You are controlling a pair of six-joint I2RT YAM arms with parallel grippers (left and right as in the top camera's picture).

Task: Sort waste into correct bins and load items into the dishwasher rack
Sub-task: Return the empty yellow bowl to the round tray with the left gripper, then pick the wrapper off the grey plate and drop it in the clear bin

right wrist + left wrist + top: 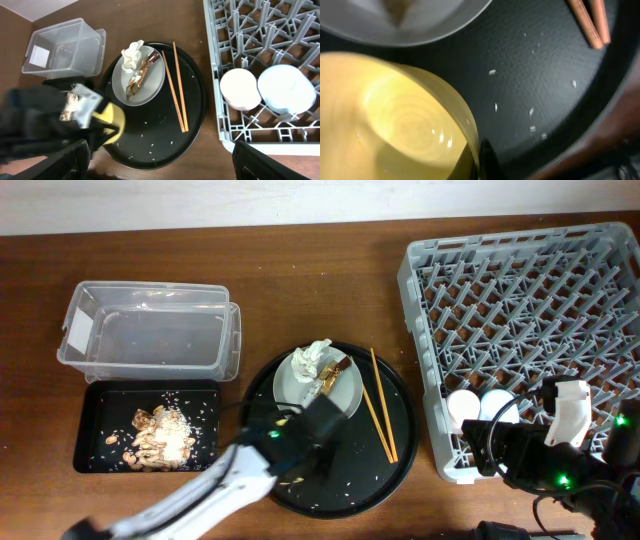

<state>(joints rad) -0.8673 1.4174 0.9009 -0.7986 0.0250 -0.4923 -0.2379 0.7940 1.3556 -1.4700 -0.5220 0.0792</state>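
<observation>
My left gripper (292, 448) is shut on the rim of the small yellow bowl (395, 125) over the round black tray (400, 442); one finger (485, 160) shows against the rim. The bowl also shows in the right wrist view (114, 119). The grey-green plate (345, 392) holds the white napkin (312, 360) and the brown-and-gold wrapper (332, 375). Two chopsticks (380, 405) lie to its right. The two whitish cups stand upside down in the grey rack (520, 290). My right gripper (165, 165) is open and empty, near the rack's front edge.
The clear tub (150, 330) stands at the back left. The shallow black tray (95, 430) in front of it holds brownish food scraps (160, 435) and rice. Loose rice grains (345, 480) lie on the round tray.
</observation>
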